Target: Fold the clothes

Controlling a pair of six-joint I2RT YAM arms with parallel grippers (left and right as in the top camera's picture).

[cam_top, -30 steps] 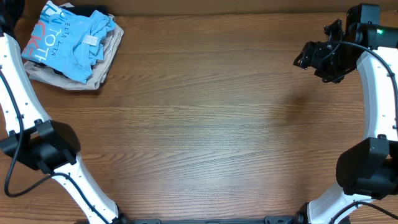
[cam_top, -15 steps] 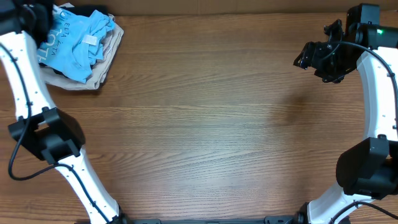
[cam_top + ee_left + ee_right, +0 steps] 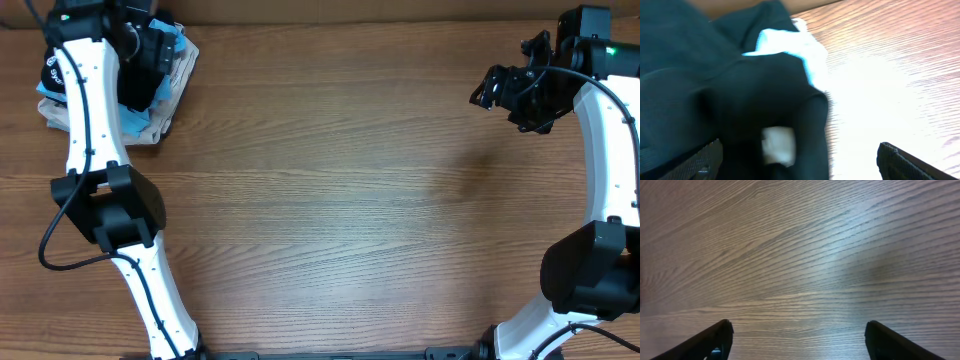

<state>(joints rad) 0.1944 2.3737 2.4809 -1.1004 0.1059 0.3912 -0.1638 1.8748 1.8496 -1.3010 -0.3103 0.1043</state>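
Plainly, the whole question is which arm sits over the garment pile in the upper left of the overhead frame, and that is the left one. The left gripper (image 3: 150, 55) is positioned directly above the heap, where the light blue shirt (image 3: 50, 90) and the beige garment (image 3: 150, 128) can be made out around the arm. In the left wrist view the black shirt (image 3: 715, 85) fills the left and centre of the frame, lying just below and between the two fingertips seen at the bottom corners, with a small white tag (image 3: 778, 145) near the lower middle; the jaws are spread wide apart and nothing is gripped. No long axis can be made out, since the fabric is bunched and blurred. The right gripper (image 3: 500, 90) is held in the upper right of the overhead frame, well apart from the pile, with only the bare table (image 3: 800, 255) beneath it; its fingertips are likewise seen set wide apart and empty. The black shirt is therefore judged to have just been let go onto the pile by the left arm, which next rises away.
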